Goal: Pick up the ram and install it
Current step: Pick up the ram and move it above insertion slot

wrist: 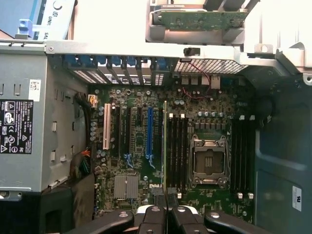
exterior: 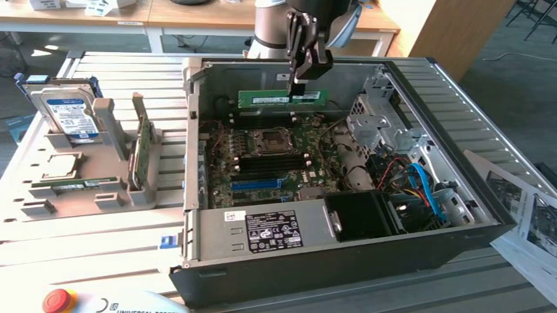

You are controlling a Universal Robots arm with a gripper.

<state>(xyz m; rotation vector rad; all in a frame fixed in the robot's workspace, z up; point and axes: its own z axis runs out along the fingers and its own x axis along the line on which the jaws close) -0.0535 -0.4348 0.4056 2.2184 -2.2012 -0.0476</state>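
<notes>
The ram (exterior: 283,98), a thin flat green stick, hangs level over the motherboard (exterior: 270,160) inside the open grey metal PC case (exterior: 392,257), top edge pinched by the black gripper (exterior: 299,86), arm pointing straight down.

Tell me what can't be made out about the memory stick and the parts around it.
- Wrist view: the memory stick shows edge-on, so its chips are hidden.
- Exterior view: the strip of the case's far side wall behind the stick, covered by it.
- Exterior view: power supply label, print too small to read.
- Exterior view: button box, cut off by the bottom edge.
</notes>
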